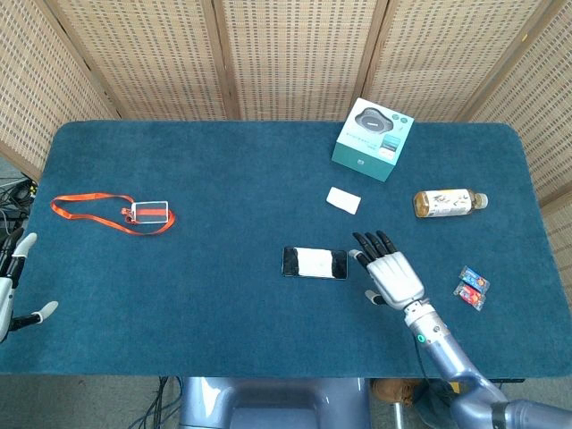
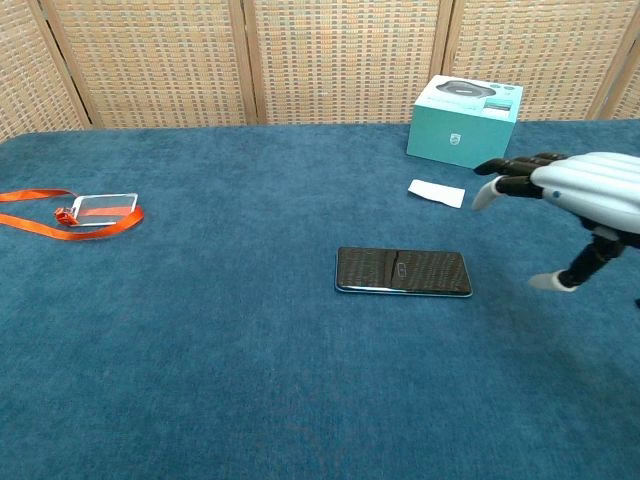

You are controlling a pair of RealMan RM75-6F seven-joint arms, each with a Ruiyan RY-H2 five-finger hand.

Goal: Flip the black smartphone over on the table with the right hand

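**Right hand poised beside the phone**

The right hand (image 1: 391, 273) hovers with fingers spread, holding nothing, just right of the black smartphone (image 1: 315, 263). To flip it cleanly, I would hook fingertips under its near short edge and roll it leftward. The phone lies flat, glossy face reflecting light.

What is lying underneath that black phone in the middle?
Only the blue table cloth shows around the black smartphone, which lies flat. Whatever its underside looks like is hidden. The right hand is beside it, not touching.
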